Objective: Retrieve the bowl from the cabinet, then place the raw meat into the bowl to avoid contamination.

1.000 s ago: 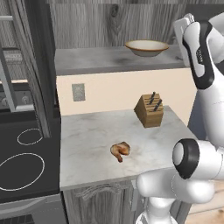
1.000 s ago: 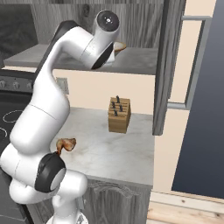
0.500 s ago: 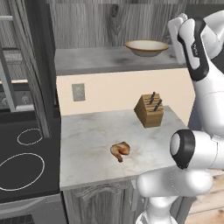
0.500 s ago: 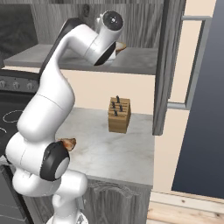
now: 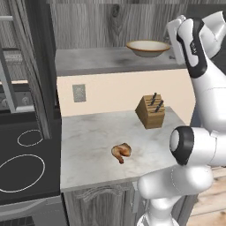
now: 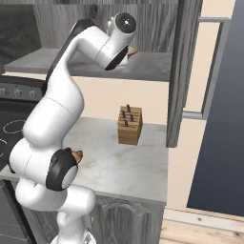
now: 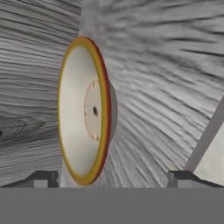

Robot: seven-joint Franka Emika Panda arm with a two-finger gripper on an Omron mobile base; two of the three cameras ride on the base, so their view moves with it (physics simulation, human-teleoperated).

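We see flat, even light with no clear source and no glare. On the bench (image 5: 88, 145) the raw meat (image 5: 121, 152) throws only a faint dark smudge beneath it, and the knife block (image 5: 151, 111) a soft shadow at its base. The cabinet (image 5: 110, 26) interior reads dimmer than the bench. In the hand view the bowl (image 7: 85, 111) looks soft-edged, and the wood grain behind it smears into radiating streaks. Both base views are slightly coarse but undistorted.

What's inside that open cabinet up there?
On the cabinet's grey shelf sits one bowl, empty as far as the hand view shows. The open claw faces it. The arm hides most of the bowl from the right, and the cabinet above the shelf is cut off.
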